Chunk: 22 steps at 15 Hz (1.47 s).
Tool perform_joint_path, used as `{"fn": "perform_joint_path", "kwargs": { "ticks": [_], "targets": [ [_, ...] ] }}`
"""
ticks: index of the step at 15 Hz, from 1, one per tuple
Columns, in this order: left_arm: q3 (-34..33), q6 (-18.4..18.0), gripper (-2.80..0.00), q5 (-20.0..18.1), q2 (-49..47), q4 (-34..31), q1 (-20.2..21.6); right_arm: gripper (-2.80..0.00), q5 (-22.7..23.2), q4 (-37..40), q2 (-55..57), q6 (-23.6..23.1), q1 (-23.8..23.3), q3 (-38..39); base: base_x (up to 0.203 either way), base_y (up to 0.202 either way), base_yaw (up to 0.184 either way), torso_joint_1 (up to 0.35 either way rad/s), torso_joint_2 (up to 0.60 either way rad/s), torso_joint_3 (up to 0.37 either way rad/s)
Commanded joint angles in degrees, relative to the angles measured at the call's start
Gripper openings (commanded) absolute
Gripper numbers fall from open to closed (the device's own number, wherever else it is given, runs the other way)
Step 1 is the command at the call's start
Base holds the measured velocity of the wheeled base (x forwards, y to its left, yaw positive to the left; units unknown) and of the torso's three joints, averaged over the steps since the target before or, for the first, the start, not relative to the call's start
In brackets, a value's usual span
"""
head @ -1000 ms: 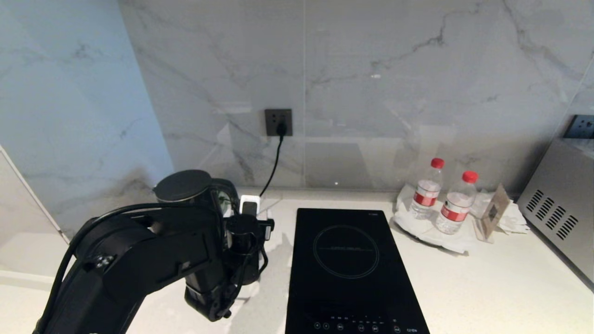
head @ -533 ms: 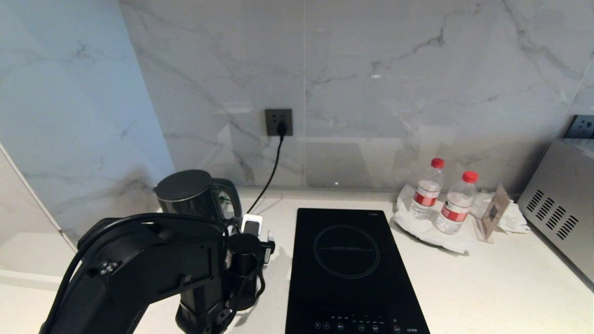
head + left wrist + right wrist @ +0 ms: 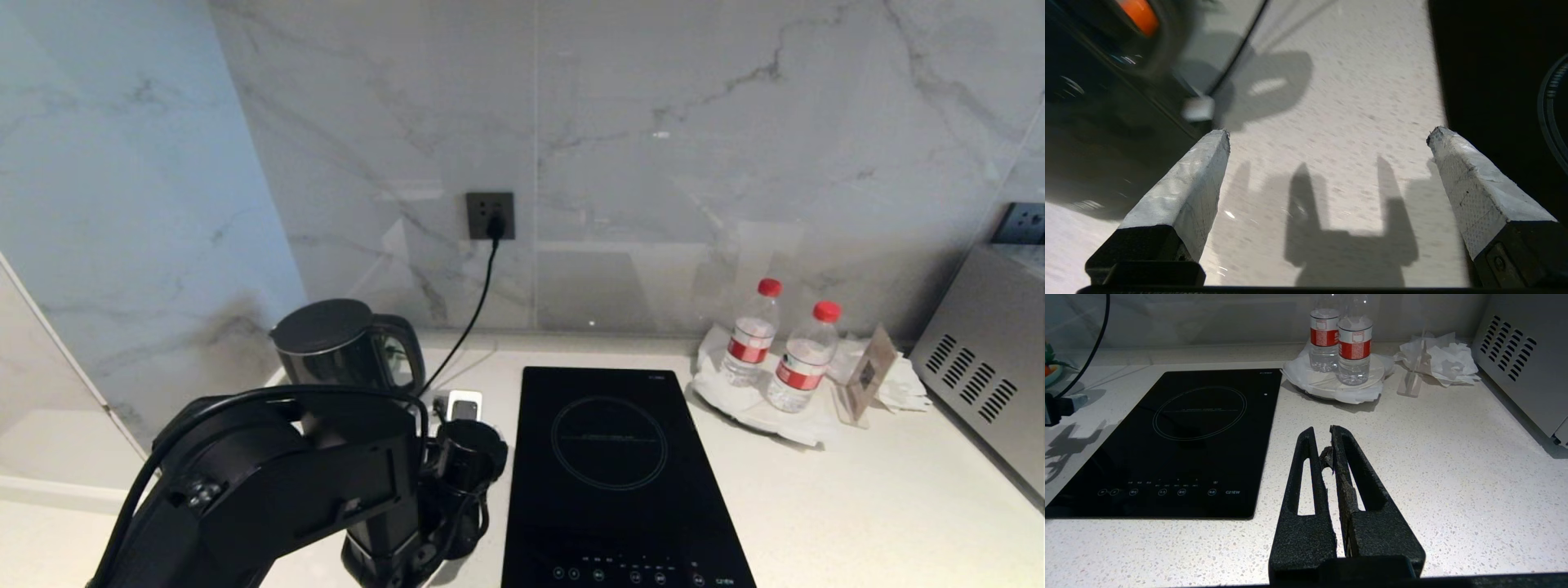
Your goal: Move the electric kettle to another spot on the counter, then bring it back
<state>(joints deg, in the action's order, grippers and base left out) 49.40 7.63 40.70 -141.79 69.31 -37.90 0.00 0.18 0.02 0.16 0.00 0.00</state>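
Left gripper (image 3: 1327, 134) hovering over counter (image 3: 1331, 102), jaws spread wide, gripping nothing. Kettle (image 3: 343, 347) standing just beyond left jaw, not touching; hob (image 3: 1494, 81) beside other jaw. Right gripper (image 3: 1325, 435) resting, jaws closed, empty.

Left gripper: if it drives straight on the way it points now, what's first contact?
Most likely bare counter. The open left gripper holds nothing, with the electric kettle to one side and the hob to the other; depth unclear.
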Motion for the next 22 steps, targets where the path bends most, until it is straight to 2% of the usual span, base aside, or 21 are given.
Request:
{"fn": "perform_joint_path", "kwargs": {
  "ticks": [1,3,4,9,14,22],
  "targets": [
    [4.7,6.1,0.0,0.3,1.7,-10.8,-0.3,-2.8,0.0,0.0,0.1,0.0,0.0,0.0,0.0,0.0,0.0,0.0,0.0,0.0],
    [8.8,10.7,0.0,0.1,1.4,-17.5,-0.7,-2.8,0.0,0.0,0.1,0.0,0.0,0.0,0.0,0.0,0.0,0.0,0.0,0.0],
    [8.8,11.1,0.0,-0.2,1.2,-18.1,-1.2,-2.8,0.0,0.0,0.1,0.0,0.0,0.0,0.0,0.0,0.0,0.0,0.0,0.0],
    [1.9,10.8,0.0,-4.6,2.1,-17.6,-2.3,-2.8,0.0,0.0,0.1,0.0,0.0,0.0,0.0,0.0,0.0,0.0,0.0,0.0],
    [2.1,11.1,0.0,-5.5,4.3,-19.0,-4.1,-2.8,0.0,0.0,0.1,0.0,0.0,0.0,0.0,0.0,0.0,0.0,0.0,-0.015],
    [2.1,11.1,0.0,-5.3,5.0,-19.0,-4.1,-2.8,0.0,0.0,0.1,0.0,0.0,0.0,0.0,0.0,0.0,0.001,0.0,-0.177]
  ]
}}
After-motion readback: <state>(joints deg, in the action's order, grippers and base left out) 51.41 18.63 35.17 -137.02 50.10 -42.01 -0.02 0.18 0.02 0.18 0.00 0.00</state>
